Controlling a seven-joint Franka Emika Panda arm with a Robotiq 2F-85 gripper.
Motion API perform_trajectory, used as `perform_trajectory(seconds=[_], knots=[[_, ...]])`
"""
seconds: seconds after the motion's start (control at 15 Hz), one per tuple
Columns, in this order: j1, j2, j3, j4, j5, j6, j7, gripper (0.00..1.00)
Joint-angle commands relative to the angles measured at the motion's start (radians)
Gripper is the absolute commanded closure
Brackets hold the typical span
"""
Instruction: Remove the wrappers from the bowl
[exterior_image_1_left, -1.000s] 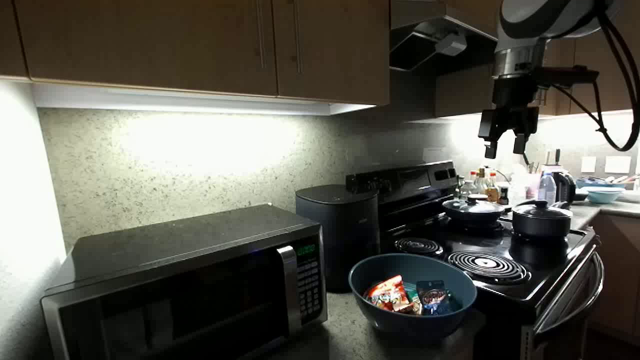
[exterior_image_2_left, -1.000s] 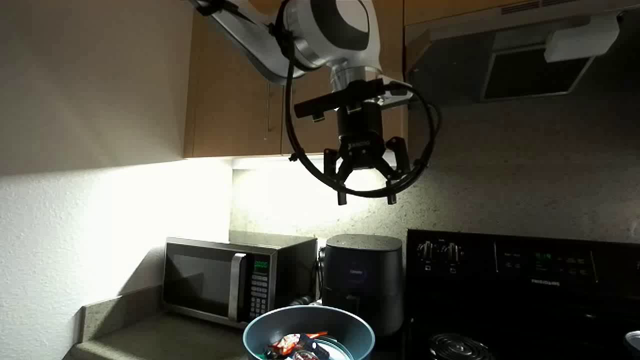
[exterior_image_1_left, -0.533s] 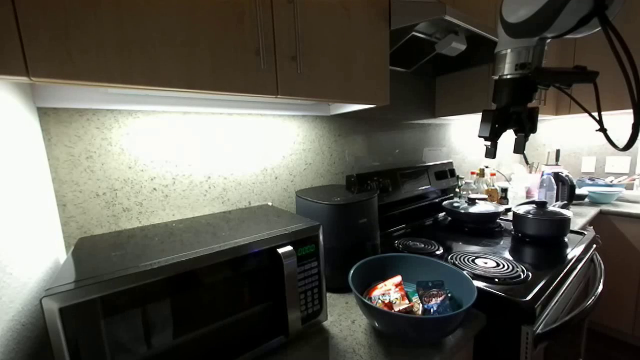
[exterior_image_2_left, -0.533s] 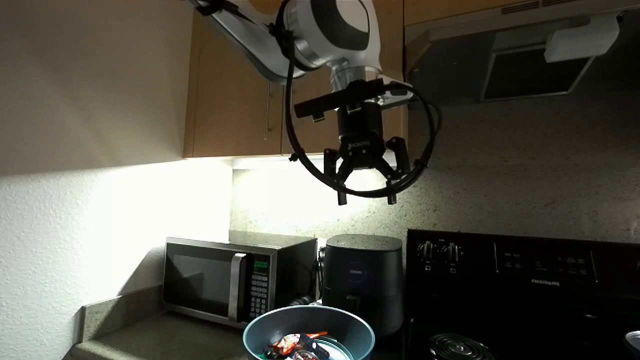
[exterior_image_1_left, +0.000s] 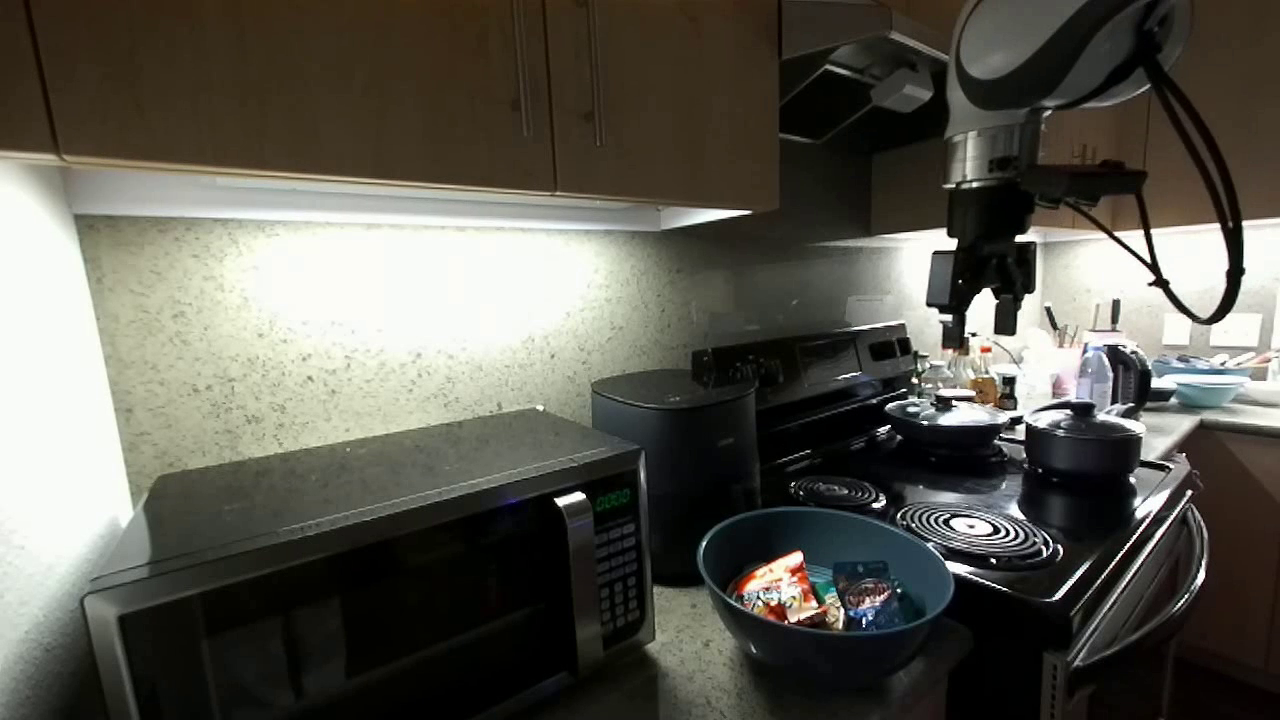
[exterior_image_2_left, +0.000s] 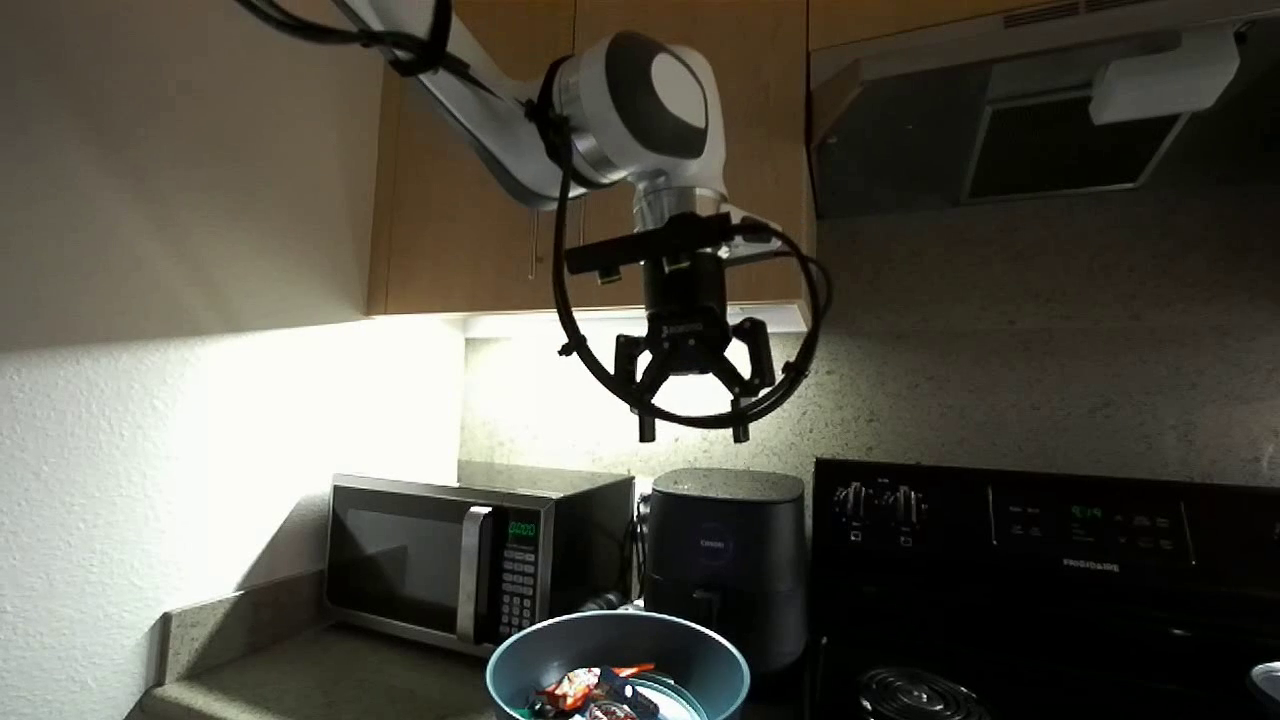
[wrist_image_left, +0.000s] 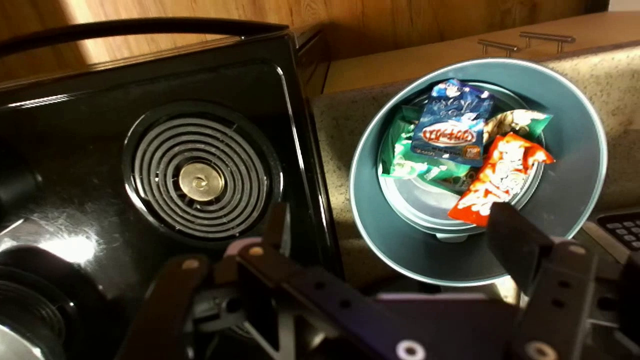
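Left of the stove (exterior_image_1_left: 948, 481) in both exterior views, the bowl (exterior_image_1_left: 830, 652) sits on the tabletop (exterior_image_1_left: 695, 640), wrappers (wrist_image_left: 465, 150) inside, while I hold my pincer (exterior_image_2_left: 694, 431) higher up, jaws wide apart.

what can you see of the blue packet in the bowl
The blue packet is roughly rectangular and crinkled, its shiny skin looking like plastic film, with red and white lettering near one end. It sits tilted inside the bowl, partly over a green packet. The open gripper is not touching it. Whether it is sealed is unclear.
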Motion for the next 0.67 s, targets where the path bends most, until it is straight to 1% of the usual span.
perform_trajectory(seconds=[0.0,0.07,0.47,0.6], knots=[[0.019,0.041,0.023,-0.008,-0.019,-0.012,-0.065,0.0],[0.009,0.028,0.025,-0.004,-0.003,-0.004,-0.009,0.0],[0.017,0.051,0.029,-0.004,-0.004,-0.004,-0.033,0.0],[0.022,0.099,0.035,0.002,0.012,0.014,-0.001,0.0]])
